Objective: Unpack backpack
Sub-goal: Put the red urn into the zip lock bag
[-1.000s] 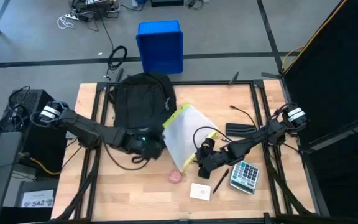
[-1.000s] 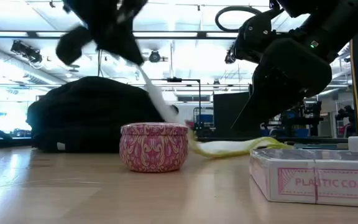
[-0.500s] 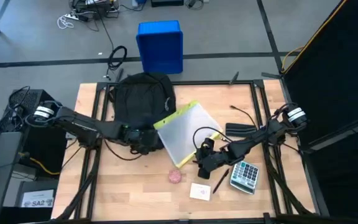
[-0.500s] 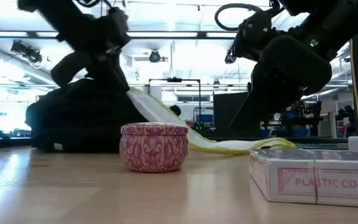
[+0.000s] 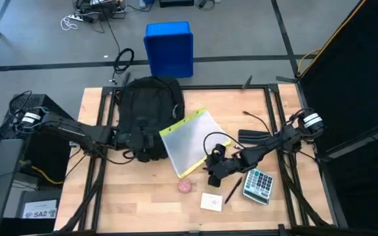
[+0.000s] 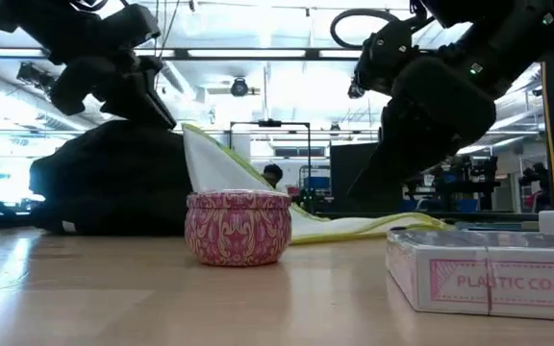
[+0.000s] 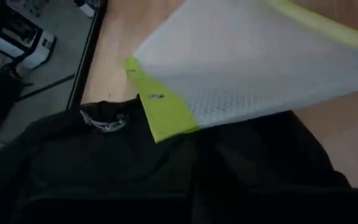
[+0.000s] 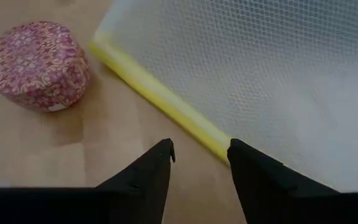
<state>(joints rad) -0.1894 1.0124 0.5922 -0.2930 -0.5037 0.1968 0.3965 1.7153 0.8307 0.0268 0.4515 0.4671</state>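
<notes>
The black backpack (image 5: 148, 105) lies at the table's far left, also seen in the low view (image 6: 104, 187). A white mesh pouch with a yellow edge (image 5: 190, 141) lies beside it. The pouch's left end (image 6: 200, 144) is propped up against the backpack, and the rest lies on the table. My left gripper (image 5: 138, 141) hovers over the backpack's near side, apart from the pouch (image 7: 253, 62). My right gripper (image 8: 199, 149) is open just above the table, at the pouch's near yellow edge (image 8: 166, 102), with nothing between its fingers.
A pink patterned tin (image 5: 186, 186), a card box (image 5: 210, 201), a pen (image 5: 233, 191) and a calculator (image 5: 260, 185) lie near the front edge. A black object (image 5: 254, 135) lies right of the pouch. A blue bin (image 5: 169, 49) stands on the floor beyond the table.
My left gripper has drawn back toward the table's left edge, over the backpack. The pouch, which hung tilted from it, has come down. Its right part now lies on the table and its left end leans on the backpack, apart from the gripper.
</notes>
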